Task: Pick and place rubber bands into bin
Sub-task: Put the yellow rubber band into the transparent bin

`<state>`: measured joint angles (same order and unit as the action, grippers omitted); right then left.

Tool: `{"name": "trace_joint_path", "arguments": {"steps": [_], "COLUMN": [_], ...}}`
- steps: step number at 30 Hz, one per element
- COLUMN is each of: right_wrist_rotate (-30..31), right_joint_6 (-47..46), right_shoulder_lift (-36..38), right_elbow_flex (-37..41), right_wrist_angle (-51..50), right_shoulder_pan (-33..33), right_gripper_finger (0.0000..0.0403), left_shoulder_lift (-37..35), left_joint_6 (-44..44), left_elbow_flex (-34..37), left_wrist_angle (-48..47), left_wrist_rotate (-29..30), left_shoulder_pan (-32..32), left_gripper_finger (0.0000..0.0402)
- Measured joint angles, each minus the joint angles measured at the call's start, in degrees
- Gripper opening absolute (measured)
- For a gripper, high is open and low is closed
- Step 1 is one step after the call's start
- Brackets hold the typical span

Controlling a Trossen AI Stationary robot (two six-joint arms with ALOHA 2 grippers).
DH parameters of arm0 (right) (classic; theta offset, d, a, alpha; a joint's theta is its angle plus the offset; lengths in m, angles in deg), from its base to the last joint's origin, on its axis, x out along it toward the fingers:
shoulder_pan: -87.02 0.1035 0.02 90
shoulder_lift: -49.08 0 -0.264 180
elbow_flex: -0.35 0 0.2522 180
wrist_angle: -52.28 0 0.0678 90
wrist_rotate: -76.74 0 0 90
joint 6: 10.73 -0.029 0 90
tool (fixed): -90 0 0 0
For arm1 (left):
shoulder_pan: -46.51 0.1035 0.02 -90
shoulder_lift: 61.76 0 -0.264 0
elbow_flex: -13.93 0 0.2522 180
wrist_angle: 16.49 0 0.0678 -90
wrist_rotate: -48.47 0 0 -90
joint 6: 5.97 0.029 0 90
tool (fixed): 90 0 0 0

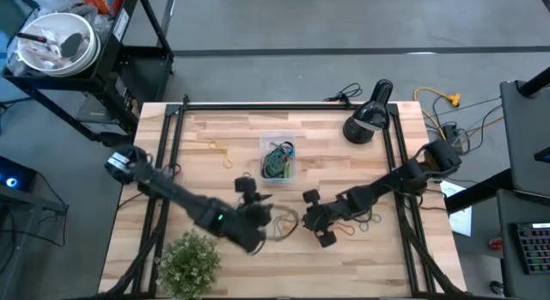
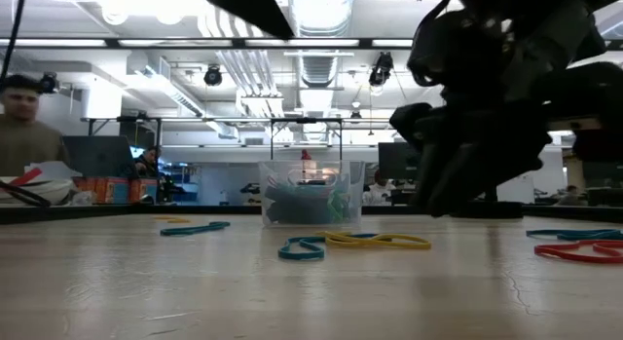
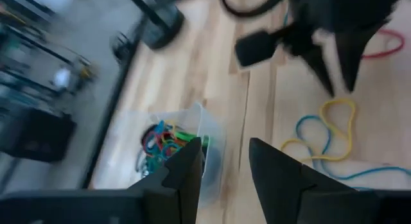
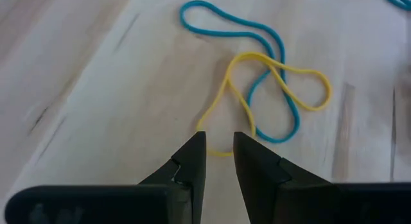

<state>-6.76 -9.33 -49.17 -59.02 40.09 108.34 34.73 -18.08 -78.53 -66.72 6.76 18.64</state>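
The bin (image 1: 278, 156) is a small clear tub at the table's far middle, and several coloured rubber bands (image 3: 164, 142) lie in it. My left gripper (image 3: 225, 150) hangs open just short of the bin's near side (image 1: 252, 192), with nothing between its fingers. A yellow band (image 4: 276, 79) lies crossed over a blue band (image 4: 225, 28) on the wood. My right gripper (image 4: 219, 137) points steeply down at the yellow band's near end, its fingers a narrow gap apart on either side of it. I cannot tell whether they touch it. More loose bands lie at the near right (image 1: 361, 223) and far left (image 1: 219, 150).
A black lamp (image 1: 369, 119) stands at the far right corner. A small green plant (image 1: 189, 261) sits at the near left. Black frame rails (image 1: 172, 145) run along the table's sides. A red band (image 2: 584, 250) and a teal band (image 2: 195, 227) lie on the wood. A person (image 2: 24, 126) is beyond the table.
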Motion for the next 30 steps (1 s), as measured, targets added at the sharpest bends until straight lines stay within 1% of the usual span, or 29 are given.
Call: {"name": "trace_joint_path", "arguments": {"steps": [4,8,12,14,21,30], "right_wrist_rotate": [0.68,1.18,1.20,1.16,2.89,2.71], "right_joint_6": [-2.02,-4.66,-7.17,-8.28,-10.78,-11.99], "right_shoulder_lift": [-0.43,-0.49,-0.49,-0.49,-1.14,-5.54], "right_elbow_flex": [-0.02,-0.02,-0.02,-0.02,-0.01,-0.06], "right_wrist_angle": [0.75,0.76,0.78,0.90,2.43,3.93], "right_shoulder_pan": [-0.96,-1.98,-2.03,-2.01,-2.01,-2.15], "right_gripper_finger": [0.0073,0.0073,0.0073,0.0073,0.0073,0.0073], "left_shoulder_lift": [0.00,-0.21,-0.88,-1.01,-1.03,-1.03], "left_joint_6": [-1.00,-0.59,0.65,0.65,0.72,0.74], "left_elbow_flex": [0.02,0.02,0.02,0.02,0.04,0.07], "left_wrist_angle": [-0.02,-0.06,-0.04,-0.04,-0.04,-0.04], "left_wrist_rotate": [9.52,17.34,23.77,25.96,26.18,26.18], "left_shoulder_pan": [-5.68,-9.58,-11.73,-12.27,-12.38,-12.38], "left_gripper_finger": [0.0115,0.0115,0.0115,0.0115,0.0115,0.0115]}}
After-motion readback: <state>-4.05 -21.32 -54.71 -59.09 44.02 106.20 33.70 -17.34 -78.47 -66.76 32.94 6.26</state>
